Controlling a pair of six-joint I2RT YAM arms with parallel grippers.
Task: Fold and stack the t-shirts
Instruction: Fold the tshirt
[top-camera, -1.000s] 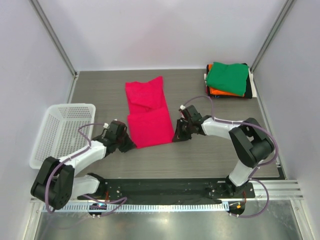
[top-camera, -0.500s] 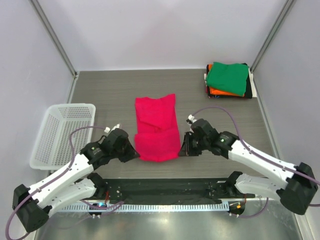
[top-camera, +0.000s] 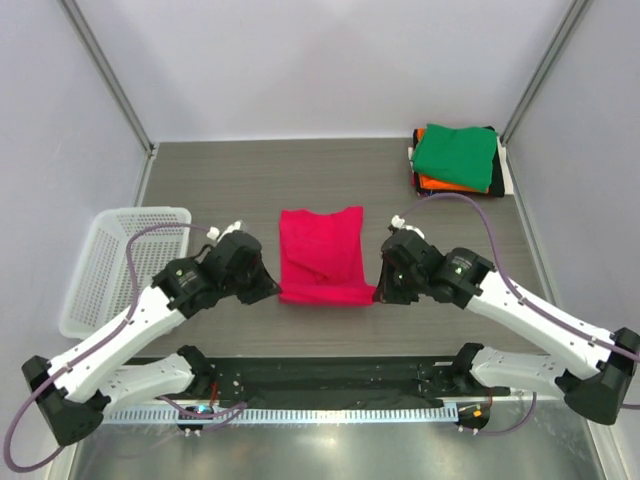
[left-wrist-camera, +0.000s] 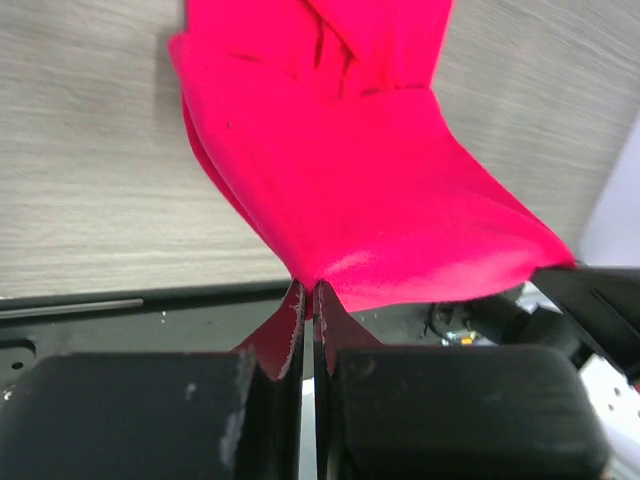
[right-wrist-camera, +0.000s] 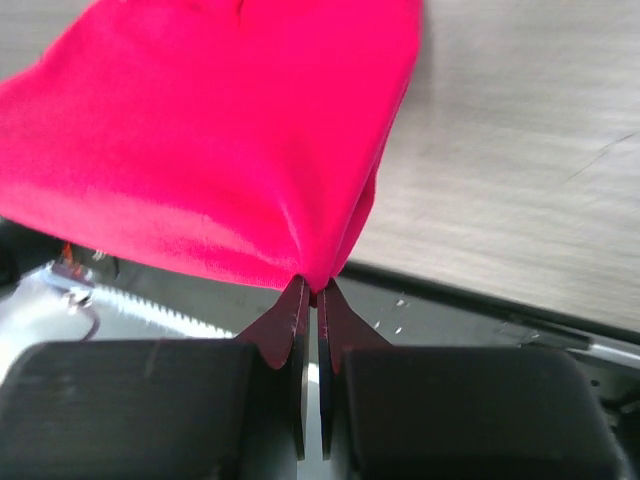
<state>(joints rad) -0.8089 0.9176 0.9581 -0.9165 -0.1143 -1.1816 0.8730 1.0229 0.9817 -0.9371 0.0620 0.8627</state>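
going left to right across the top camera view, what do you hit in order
white mesh basket → left gripper → pink-red t-shirt, held at its near corners → right gripper → stack of folded t-shirts, green on top, at the far right.

R gripper (right-wrist-camera: 311, 291) is closed tight on a corner of the pink-red t-shirt (right-wrist-camera: 200, 140), w/ both dark fingers (right-wrist-camera: 288, 322) meeting at the cloth's lowest point. From that pinch the shirt fans up & left, filling most of the view, w/ a folded edge running up its R side. Grey wood-grain table (right-wrist-camera: 520, 140) lies R of the shirt. A black strip (right-wrist-camera: 480, 312) runs below the table edge.
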